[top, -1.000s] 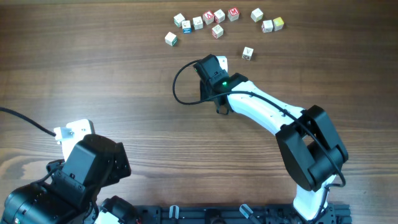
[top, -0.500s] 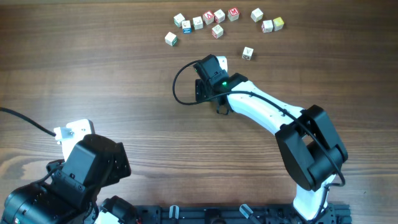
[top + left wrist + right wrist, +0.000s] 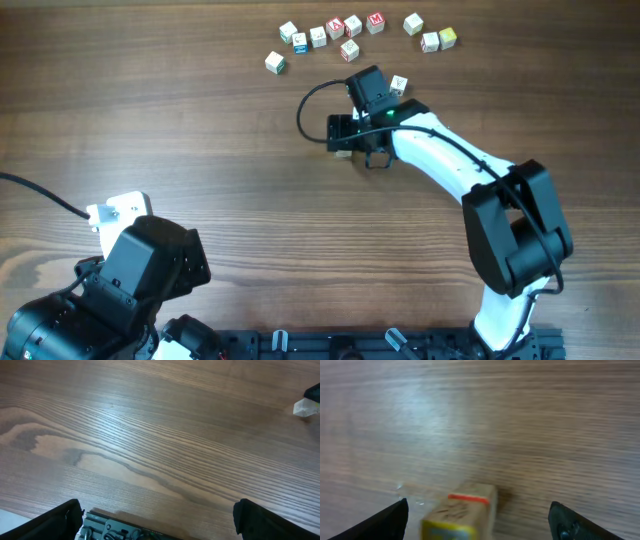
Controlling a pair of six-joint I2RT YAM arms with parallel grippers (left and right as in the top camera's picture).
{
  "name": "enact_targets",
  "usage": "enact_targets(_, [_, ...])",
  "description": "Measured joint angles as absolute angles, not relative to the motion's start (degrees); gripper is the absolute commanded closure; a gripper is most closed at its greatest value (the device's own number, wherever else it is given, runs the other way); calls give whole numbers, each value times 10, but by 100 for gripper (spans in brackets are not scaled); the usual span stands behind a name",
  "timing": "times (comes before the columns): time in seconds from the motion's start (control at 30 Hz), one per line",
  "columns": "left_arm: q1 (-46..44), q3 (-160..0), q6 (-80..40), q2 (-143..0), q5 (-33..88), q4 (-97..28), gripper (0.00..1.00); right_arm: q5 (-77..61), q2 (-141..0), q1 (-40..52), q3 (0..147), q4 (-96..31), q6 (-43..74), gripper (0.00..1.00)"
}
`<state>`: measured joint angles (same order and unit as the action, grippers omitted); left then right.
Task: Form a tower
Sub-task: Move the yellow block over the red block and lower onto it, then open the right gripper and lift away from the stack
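The right gripper (image 3: 480, 521) has just spread its jaws wide and swung right and farther out, so the tower (image 3: 461, 512) now appears to stand free between the parted fingers, mid-table and nearer than the loose letter cubes (image 3: 335, 35). I judge a cube has been placed and another must be fetched. The nearest single cube (image 3: 399, 85) lies just beside the wrist, and a careless withdrawal could topple the blurred stack; the left gripper (image 3: 157, 522) hangs wide apart and empty, near left.
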<state>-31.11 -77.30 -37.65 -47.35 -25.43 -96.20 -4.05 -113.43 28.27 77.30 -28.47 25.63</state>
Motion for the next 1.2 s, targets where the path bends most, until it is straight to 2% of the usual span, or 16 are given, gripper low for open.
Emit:
enact_targets(0.17, [-311, -773, -376, -474, -254, -962, 0, -41, -1134, 300, 773, -282, 256, 18])
enact_targets(0.6, [-311, -773, -376, -474, -254, -962, 0, -6, -1153, 319, 774, -272, 252, 18])
enact_targets(0.77, [-311, -773, -376, -474, -254, -962, 0, 4, -1153, 321, 774, -271, 251, 28])
enact_targets(0.87, [-311, -773, -376, -474, -254, -962, 0, 9, -1153, 321, 774, -272, 250, 28])
enact_targets(0.93, [-311, -773, -376, -474, -254, -962, 0, 12, -1153, 321, 774, -272, 250, 18])
enact_targets(1.03, [-311, -773, -376, -474, -254, -962, 0, 15, -1153, 321, 774, -271, 246, 9])
enact_targets(1.1, [-311, -773, -376, -474, -254, -962, 0, 16, -1153, 321, 774, -271, 241, 0])
enact_targets(1.2, [-311, -773, -376, -474, -254, -962, 0, 15, -1153, 321, 785, -293, 196, 1])
